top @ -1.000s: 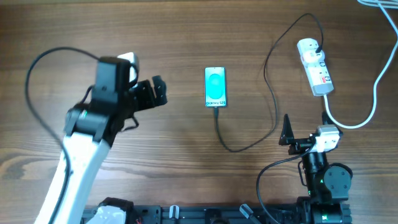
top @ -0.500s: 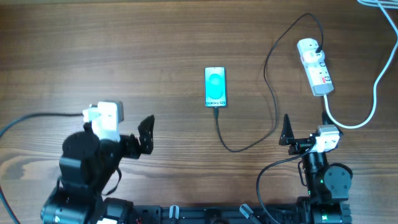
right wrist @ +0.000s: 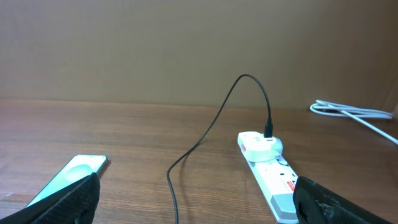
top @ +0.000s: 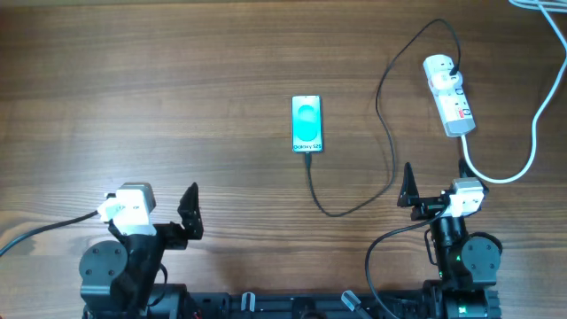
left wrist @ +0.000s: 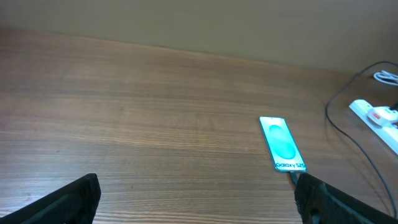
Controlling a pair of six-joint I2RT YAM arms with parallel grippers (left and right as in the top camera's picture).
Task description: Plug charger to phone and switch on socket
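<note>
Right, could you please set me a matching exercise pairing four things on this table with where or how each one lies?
Things:
1. phone
2. charger
3. socket
4. thick white cord

Descriptions:
A. white with red switches, far right in the overhead view
B. thin and black, curving from the socket to the phone's near end
C. flat in the middle, screen teal
D. loops from the socket's near end off to the right

Pairs: 1-C, 2-B, 3-A, 4-D
</note>
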